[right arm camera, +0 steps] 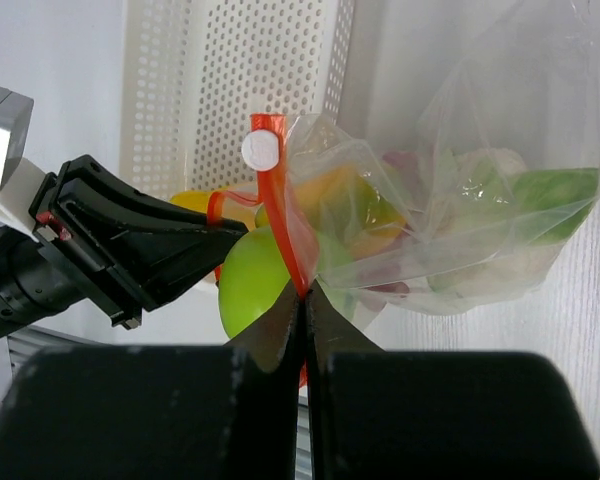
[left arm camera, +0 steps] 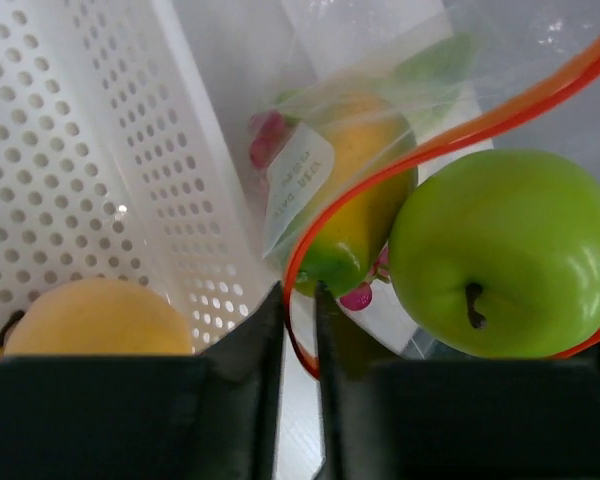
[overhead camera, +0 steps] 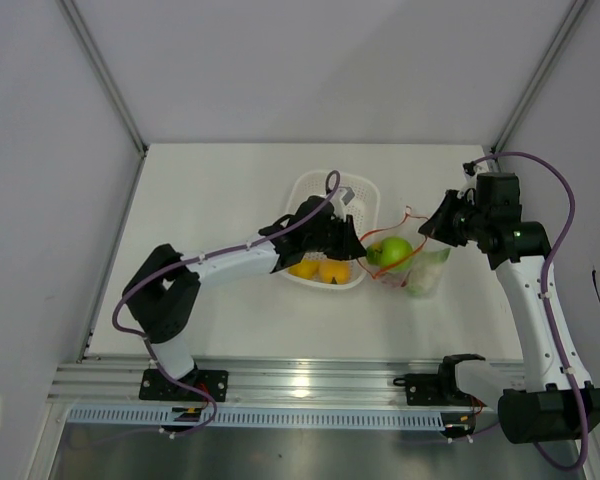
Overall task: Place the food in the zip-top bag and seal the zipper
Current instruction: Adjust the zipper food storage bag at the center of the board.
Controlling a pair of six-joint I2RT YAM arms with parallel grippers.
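Note:
The clear zip-top bag (overhead camera: 425, 272) lies right of the basket, holding a mango (left arm camera: 355, 200), red grapes and pale pieces. A green apple (overhead camera: 390, 250) sits in its mouth, ringed by the orange-red zipper (left arm camera: 450, 140). My left gripper (left arm camera: 298, 290) reaches over the basket; its jaws stand a slim gap apart with the zipper strip running between them. My right gripper (right arm camera: 302, 290) is shut on the zipper (right arm camera: 280, 215) at the bag's far corner, holding it up just below the white slider (right arm camera: 260, 150). Yellow-orange fruits (overhead camera: 318, 269) lie in the basket.
The white perforated basket (overhead camera: 320, 190) stands mid-table, directly left of the bag, its wall (left arm camera: 180, 200) close beside my left fingers. The table's side walls rise left and right.

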